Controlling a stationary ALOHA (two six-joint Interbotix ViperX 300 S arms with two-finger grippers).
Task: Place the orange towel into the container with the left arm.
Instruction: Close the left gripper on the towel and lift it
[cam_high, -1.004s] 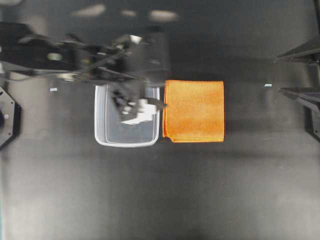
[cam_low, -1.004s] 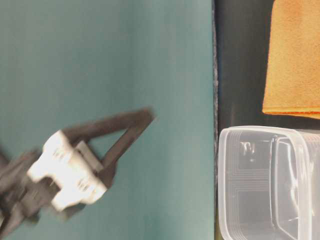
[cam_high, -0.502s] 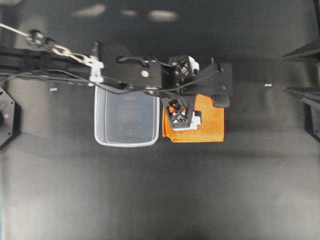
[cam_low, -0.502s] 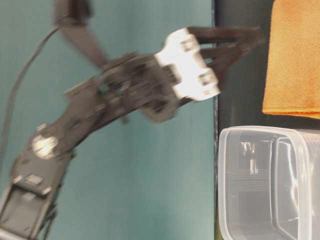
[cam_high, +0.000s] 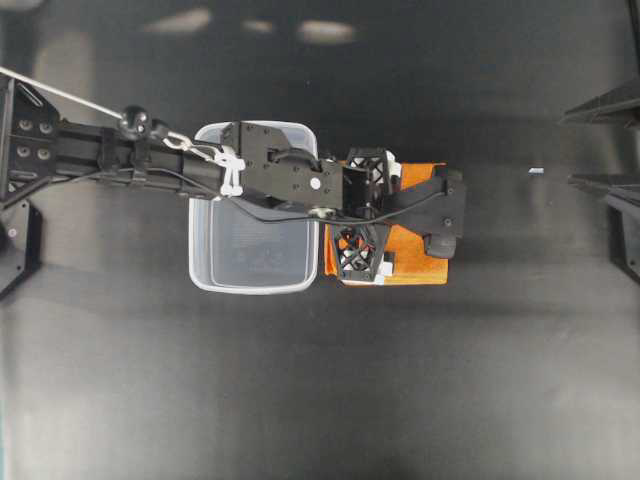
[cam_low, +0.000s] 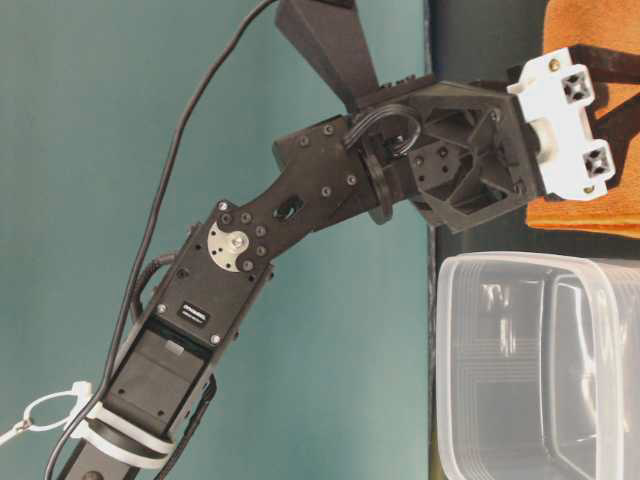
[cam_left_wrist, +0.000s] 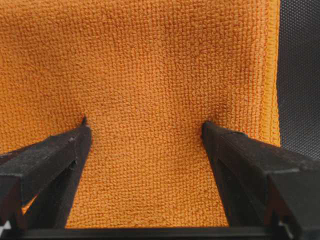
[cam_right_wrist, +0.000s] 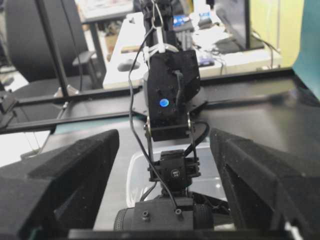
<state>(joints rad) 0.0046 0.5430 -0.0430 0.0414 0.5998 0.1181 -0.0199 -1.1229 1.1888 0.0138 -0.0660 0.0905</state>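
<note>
Two risks deserve your attention at this stage. First, the left gripper has its fingertips pressed into the orange towel with a broad band of cloth between them; if you close from this pose, the fingers may pinch only the top layer of the fold, so the towel would probably unfold and trail as it lifts. Second, the towel lies just beside the container, near its right wall in the overhead view; a low sideways carry could drag cloth against the rim and push the light tub across the desk, or leave a corner draped over the edge.

Pose of the left arm: it reaches from the left of the overhead view, passes above the container and ends over the towel's near half, with the wrist pitched steeply down. In the table-level view the white finger mounts sit above the towel. The jaws stand wide apart and hold nothing yet; both tips dent the pile, one close to the stitched hem.

The right gripper rests well apart from the work, jaws spread and empty, facing the left arm.
</note>
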